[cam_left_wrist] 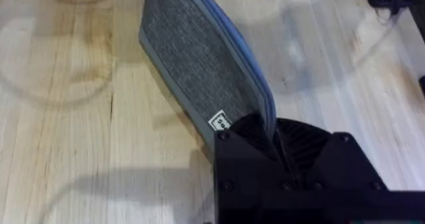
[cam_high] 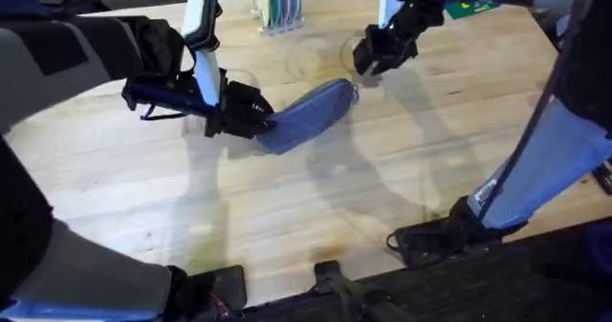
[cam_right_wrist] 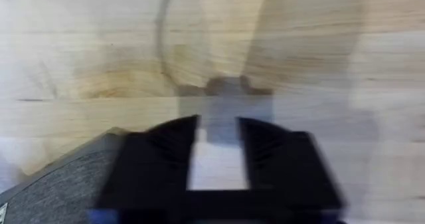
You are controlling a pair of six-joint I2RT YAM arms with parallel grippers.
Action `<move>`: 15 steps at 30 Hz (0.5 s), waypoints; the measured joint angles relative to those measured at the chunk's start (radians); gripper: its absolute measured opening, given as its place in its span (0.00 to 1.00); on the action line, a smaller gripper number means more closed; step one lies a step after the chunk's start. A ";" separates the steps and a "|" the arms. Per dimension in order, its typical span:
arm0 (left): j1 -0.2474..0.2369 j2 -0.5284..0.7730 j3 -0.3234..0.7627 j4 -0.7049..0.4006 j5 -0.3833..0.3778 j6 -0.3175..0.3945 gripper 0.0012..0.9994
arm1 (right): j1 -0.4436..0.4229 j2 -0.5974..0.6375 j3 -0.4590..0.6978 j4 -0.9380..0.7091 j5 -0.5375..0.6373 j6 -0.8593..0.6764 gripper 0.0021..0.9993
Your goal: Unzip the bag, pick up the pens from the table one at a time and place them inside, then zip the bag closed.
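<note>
The blue-grey bag (cam_high: 311, 112) lies slanted on the table (cam_high: 287, 207) near its middle. My left gripper (cam_high: 251, 112) is shut on the bag's near-left end. The left wrist view shows its black fingers (cam_left_wrist: 262, 127) pinching the corner of the bag (cam_left_wrist: 199, 58) beside a small white label. My right gripper (cam_high: 375, 56) hovers just beyond the bag's far-right end, apart from it. In the right wrist view it stands open (cam_right_wrist: 214, 151) with bare wood between its fingers and a corner of the bag (cam_right_wrist: 60, 184) beside it. The pens are out of view.
A stack of pale discs in a clear holder (cam_high: 278, 2) stands at the table's far edge. A green item (cam_high: 469, 8) lies at the far right. Faint ring marks show on the wood around the bag.
</note>
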 joint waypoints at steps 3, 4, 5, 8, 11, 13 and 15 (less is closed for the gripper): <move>0.000 0.000 0.000 0.000 -0.001 0.000 0.04 | -0.005 -0.050 0.000 0.000 0.014 0.000 0.75; 0.000 0.000 0.000 0.000 -0.001 0.000 0.04 | -0.005 -0.072 0.000 0.000 0.016 0.000 0.87; 0.000 0.000 0.000 0.000 -0.001 0.000 0.04 | -0.005 -0.104 0.000 0.000 0.019 -0.004 0.97; 0.000 0.000 0.000 0.000 -0.001 0.000 0.04 | -0.005 -0.193 0.000 0.000 0.021 -0.009 1.00; 0.000 0.000 0.000 0.000 -0.001 0.000 0.04 | -0.005 -0.288 0.000 0.000 0.021 -0.023 1.00; 0.000 0.000 0.000 0.000 -0.001 0.000 0.04 | -0.005 -0.344 0.000 -0.001 0.021 -0.034 1.00; 0.000 0.000 0.000 0.001 -0.002 0.000 0.04 | -0.005 -0.394 0.000 -0.001 0.021 -0.046 1.00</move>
